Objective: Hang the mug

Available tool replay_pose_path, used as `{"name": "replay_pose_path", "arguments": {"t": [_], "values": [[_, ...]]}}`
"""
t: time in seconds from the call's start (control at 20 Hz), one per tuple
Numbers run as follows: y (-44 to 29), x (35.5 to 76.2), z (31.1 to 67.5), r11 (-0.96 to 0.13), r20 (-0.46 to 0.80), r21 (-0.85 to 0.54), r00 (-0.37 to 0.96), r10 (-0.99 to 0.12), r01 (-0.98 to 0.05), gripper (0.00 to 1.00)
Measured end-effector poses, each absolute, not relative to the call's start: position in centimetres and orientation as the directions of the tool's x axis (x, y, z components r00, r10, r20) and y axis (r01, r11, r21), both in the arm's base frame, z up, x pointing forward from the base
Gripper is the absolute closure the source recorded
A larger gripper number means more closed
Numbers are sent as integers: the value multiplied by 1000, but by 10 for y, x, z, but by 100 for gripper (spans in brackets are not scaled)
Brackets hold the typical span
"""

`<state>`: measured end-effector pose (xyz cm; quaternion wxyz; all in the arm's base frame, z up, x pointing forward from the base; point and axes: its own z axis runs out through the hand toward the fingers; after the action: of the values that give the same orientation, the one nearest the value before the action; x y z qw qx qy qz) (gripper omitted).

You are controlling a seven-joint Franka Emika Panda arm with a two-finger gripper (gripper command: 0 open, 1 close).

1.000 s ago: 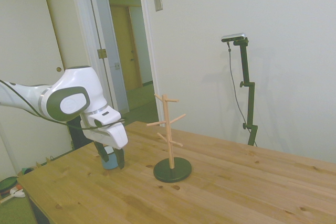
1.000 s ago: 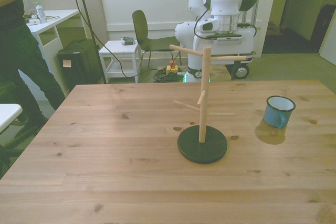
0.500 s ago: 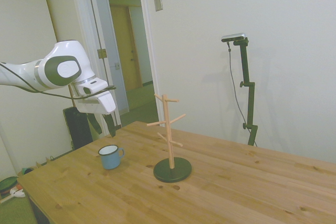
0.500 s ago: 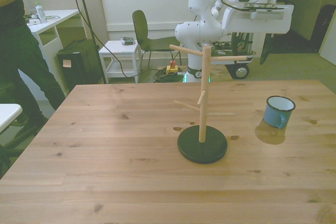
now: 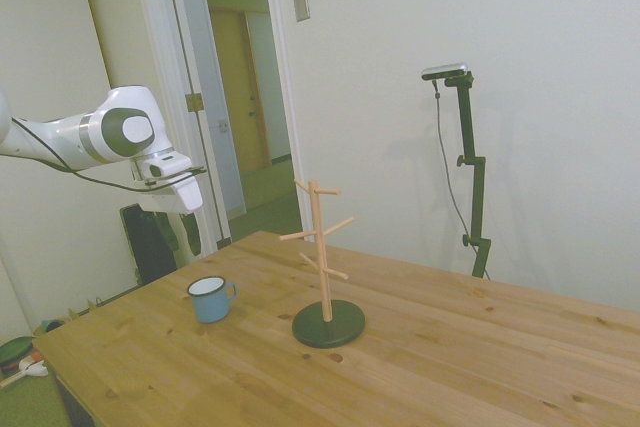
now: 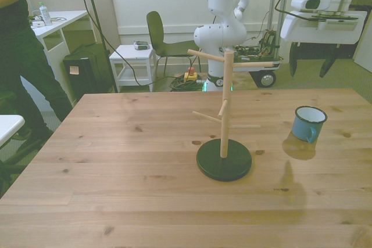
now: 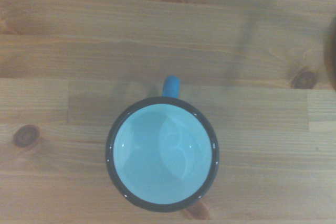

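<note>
Change since a second ago: the white arm's gripper [image 6: 312, 61] has moved across and up from beside the mug to high above it; the mug has not moved.
Mug: a small light-blue enamel-style mug [image 6: 308, 123] with a dark rim and a pale inside stands upright on the wooden table [image 6: 116, 166], free of the gripper.
Mug position: it sits near the table edge at the front view's right, well apart from the peg stand; in the side view the mug [image 5: 211, 298] is nearer the arm than the stand is.
Mug handle: one loop handle; in the side view it points toward the stand.
Mug from the wrist view: the mug [image 7: 162, 156] is seen straight down its open mouth, showing nothing inside, with the handle poking out from one side of the rim.
Gripper: its two dark fingers [image 6: 293, 64] hang spread wide apart, with nothing between them, above the mug.
Gripper in the side view: the gripper [image 5: 186, 232] hangs under the white wrist, in front of the doorway, higher than the mug.
Peg stand: a light wooden peg stand [image 6: 225, 111] with a round dark base rises near the table's middle, its thin pegs angled upward, all bare.
Shadows: a soft shadow lies on the wood just beside the mug, on the side nearer the front camera.
Person: someone in dark clothes [image 6: 23, 56] stands at the front view's left, beyond the table.
</note>
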<state>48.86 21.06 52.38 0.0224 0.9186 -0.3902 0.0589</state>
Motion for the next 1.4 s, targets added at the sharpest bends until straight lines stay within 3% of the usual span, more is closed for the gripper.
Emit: {"name": "replay_pose_path", "arguments": {"t": [0.65, 1.25, 1.3, 1.4], "values": [[249, 524, 451, -723, 66, 56, 725, -686, -689, 0], [276, 538, 416, -711, 86, 60, 713, -696, -701, 0], [276, 541, 414, -710, 90, 62, 713, -696, -701, 100], [275, 548, 410, -708, 91, 65, 711, -697, -703, 100]]}}
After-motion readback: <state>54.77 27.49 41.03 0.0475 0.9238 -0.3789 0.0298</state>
